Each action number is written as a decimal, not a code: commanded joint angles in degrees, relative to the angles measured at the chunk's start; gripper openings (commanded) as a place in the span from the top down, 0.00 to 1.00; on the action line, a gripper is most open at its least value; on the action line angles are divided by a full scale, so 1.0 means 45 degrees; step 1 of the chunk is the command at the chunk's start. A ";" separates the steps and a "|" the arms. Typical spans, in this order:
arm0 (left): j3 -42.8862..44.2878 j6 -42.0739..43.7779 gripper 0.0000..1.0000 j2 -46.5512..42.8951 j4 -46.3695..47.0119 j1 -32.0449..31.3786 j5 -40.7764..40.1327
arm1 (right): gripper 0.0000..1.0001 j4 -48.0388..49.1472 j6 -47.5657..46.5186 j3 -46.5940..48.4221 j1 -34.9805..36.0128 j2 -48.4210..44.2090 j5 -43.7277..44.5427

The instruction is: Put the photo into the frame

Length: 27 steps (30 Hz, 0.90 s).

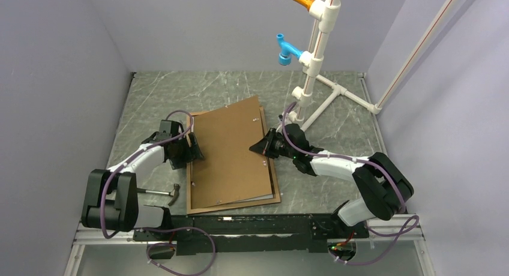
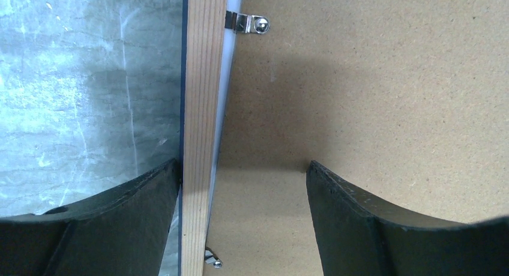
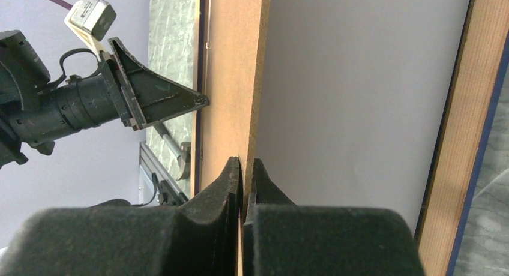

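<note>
The frame point(image 1: 240, 204) is being supported flat by the marbled table point(image 1: 174, 90), wood face up, and the photo point(image 3: 354, 90) is lying inside it with its plain white back showing. The brown backing board point(image 1: 231, 150) is being held askew over both: its right edge is being pinched between the fingers of the right gripper point(image 1: 264, 145), which are closed tight on it, and is being tilted up off the print, while its left side is resting low by the frame's left rail. That rail is being straddled by the left gripper point(image 1: 187, 145), whose jaws are standing wide apart with nothing gripped, one finger point(image 2: 120, 216) just outside the rail and the other over the board. A metal tab point(image 2: 247, 24) is being seen at the rail's inner edge. A hammer point(image 1: 165, 193) is lying near the left arm's base, just beside the frame
</note>
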 commanded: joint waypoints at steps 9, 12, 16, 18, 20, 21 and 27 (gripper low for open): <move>0.0897 0.0167 0.19 0.0636 0.0362 0.0710 0.0320 | 1.00 -0.3430 -0.3141 -0.0369 0.0501 0.1214 0.1010; 0.1012 0.0333 0.18 0.0726 0.0501 0.1029 0.0782 | 1.00 -0.3565 -0.3111 -0.0409 0.0486 0.1322 0.0868; 0.1298 0.0488 0.16 0.1172 0.0903 0.1353 0.1753 | 0.99 -0.3386 -0.2721 -0.0839 0.0510 0.0953 0.0497; 0.1553 0.0542 0.16 0.1671 0.0956 0.1398 0.1877 | 0.99 -0.3540 -0.2678 -0.0906 0.0508 0.0651 0.0422; 0.1818 0.0556 0.16 0.2089 0.0980 0.1392 0.1907 | 0.99 -0.3840 -0.2712 -0.0880 0.0501 0.0309 0.0448; 0.1952 0.0549 0.17 0.2296 0.1004 0.1401 0.1879 | 0.99 -0.4011 -0.2745 -0.0831 0.0500 0.0094 0.0482; 0.2992 0.0708 0.17 0.3393 0.0933 0.1392 0.2076 | 1.00 -0.4320 -0.2998 -0.0447 0.0488 -0.0785 0.0122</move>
